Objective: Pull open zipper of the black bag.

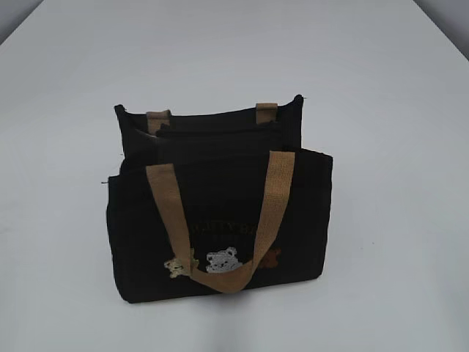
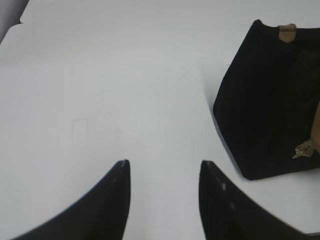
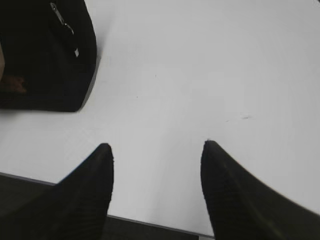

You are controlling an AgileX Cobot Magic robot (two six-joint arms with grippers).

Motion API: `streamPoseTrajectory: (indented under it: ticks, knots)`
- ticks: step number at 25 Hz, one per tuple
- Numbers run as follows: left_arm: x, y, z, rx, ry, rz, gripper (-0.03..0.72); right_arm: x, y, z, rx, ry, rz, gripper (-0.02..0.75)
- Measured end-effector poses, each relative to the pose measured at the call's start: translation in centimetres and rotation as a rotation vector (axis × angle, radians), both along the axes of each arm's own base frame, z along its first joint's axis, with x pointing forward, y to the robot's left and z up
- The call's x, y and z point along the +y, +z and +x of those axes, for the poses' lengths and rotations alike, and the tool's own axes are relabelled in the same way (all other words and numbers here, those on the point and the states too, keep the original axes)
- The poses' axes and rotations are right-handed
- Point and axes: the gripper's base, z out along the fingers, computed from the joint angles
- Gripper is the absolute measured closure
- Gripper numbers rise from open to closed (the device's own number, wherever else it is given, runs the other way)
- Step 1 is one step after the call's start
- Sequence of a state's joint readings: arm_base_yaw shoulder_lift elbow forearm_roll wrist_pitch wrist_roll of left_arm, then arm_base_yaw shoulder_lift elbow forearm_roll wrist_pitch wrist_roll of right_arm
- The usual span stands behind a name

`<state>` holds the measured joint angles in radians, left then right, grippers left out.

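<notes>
Zipper ran along the top of the black bag, a dark line from side to side in the exterior view, parallel to the bag's long axis. That axis lay roughly across the view, with the right end turned slightly away from the camera. The bag stood upright near the middle of the worktop, its front face with small embroidered bears toward the exterior camera. One tan handle hung down over that front in a loop; the stubs of the other handle showed at the back edge. From that view I could not tell whether the zipper was closed. In the right wrist view a small silver pull lay against the bag's end panel.

The worktop was a plain pale grey-white surface, matte and evenly lit, with a soft shadow around the bag's base. Its far corners gave way to a darker background, and the right wrist view showed its near edge with a dark strip beyond.

Neither arm appeared in the exterior view. The left gripper hovered over bare worktop, jaws spread and holding nothing, with the bag well to its right. The right gripper was likewise above bare worktop, jaws spread wide and empty, with the bag's corner at the upper left.
</notes>
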<state>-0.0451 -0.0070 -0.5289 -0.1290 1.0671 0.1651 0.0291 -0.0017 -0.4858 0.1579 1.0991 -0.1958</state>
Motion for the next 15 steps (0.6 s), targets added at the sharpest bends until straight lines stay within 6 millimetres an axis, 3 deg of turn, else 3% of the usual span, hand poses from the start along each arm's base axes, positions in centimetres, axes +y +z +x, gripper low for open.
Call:
streamPoseTrajectory:
  ticks: [15]
  knots:
    - [0.00, 0.00, -0.04, -0.002, 0.000, 0.000, 0.384, 0.01, 0.00, -0.06, -0.006, -0.008, 0.000, 0.300]
